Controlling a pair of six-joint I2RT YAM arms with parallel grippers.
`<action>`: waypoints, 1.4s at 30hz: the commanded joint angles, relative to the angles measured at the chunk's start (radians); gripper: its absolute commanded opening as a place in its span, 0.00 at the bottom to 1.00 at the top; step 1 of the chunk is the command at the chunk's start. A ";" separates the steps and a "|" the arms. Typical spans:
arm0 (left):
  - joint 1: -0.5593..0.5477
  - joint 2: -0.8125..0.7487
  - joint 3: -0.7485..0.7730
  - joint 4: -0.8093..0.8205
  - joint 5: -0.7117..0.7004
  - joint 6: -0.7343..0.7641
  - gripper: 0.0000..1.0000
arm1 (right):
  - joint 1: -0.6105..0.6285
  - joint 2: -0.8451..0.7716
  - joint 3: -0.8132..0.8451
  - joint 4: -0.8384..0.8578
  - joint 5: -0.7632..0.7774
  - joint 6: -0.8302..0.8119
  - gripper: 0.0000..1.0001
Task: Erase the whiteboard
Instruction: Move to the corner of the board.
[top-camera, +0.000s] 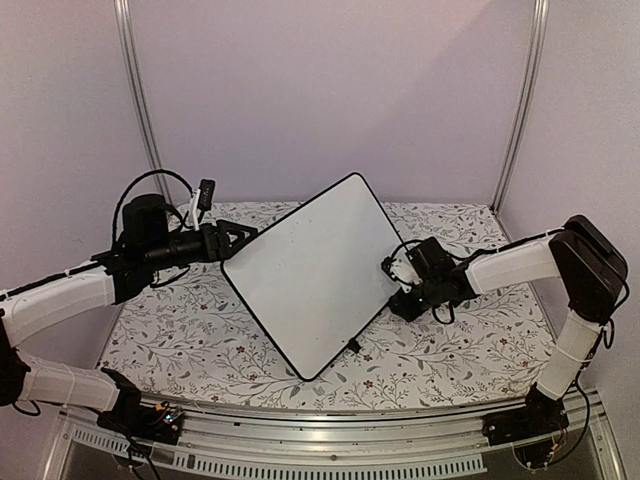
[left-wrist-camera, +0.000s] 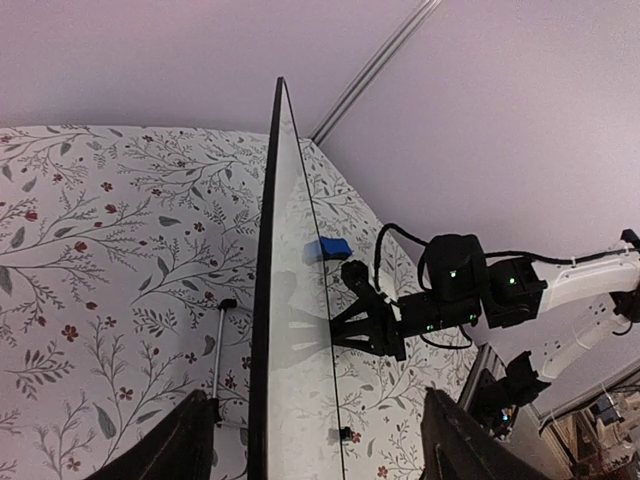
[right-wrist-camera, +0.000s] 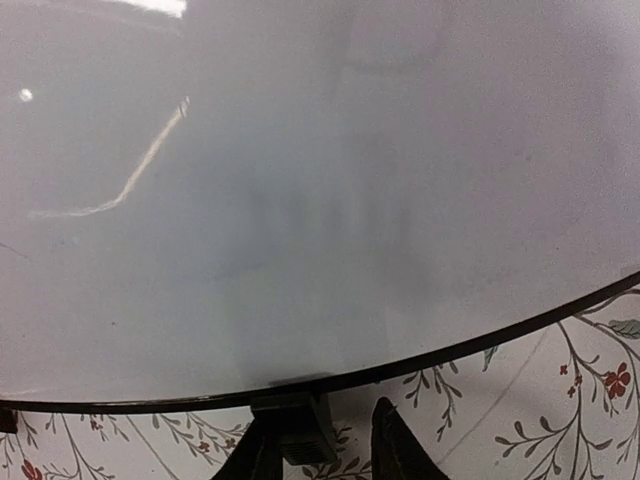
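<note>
- When viewed from the top external camera, shows the whiteboard (top-camera: 315, 275) turned like a diamond over the middle of the floral tabletop (top-camera: 470, 350), with its white face blank and a thin black frame all round.
- Puts the left gripper (top-camera: 243, 240) at the board's left corner and the right gripper (top-camera: 392, 280) at its right edge, with both arms extended inward from the sides.
- Gives no clear reading of either pair of jaws from this height.
- From the left wrist, catches the board edge-on, running up the middle of the view between the two dark fingers (left-wrist-camera: 180, 450).
- Shows these jaws open wide, one finger on each side of the frame and neither touching it.
- Shows a thin grey stand rod (left-wrist-camera: 217, 350) on the board's left side and a small blue block (left-wrist-camera: 327, 248) just beside its glossy right face; cannot tell whether block and board touch.
- Shows the right gripper across the way, up against that glossy face.
- From the right wrist, fills most of the view with the glossy white face, with the curved black frame crossing low and the floral tabletop beneath.
- Shows two dark fingertips (right-wrist-camera: 395, 445) at the bottom edge with a gap between them, and a small black piece (right-wrist-camera: 292, 430) under the frame at that gap.
- Cannot tell whether these jaws are closed on the board or only near it.
</note>
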 joint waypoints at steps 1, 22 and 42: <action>0.011 -0.015 0.012 0.005 0.000 -0.002 0.71 | 0.010 0.013 0.020 0.006 0.019 0.010 0.21; 0.103 -0.203 -0.044 -0.040 -0.291 -0.026 0.99 | 0.018 0.062 0.077 0.005 0.132 0.156 0.00; 0.137 -0.215 -0.049 -0.040 -0.298 -0.028 1.00 | -0.069 0.382 0.478 -0.054 0.176 0.422 0.00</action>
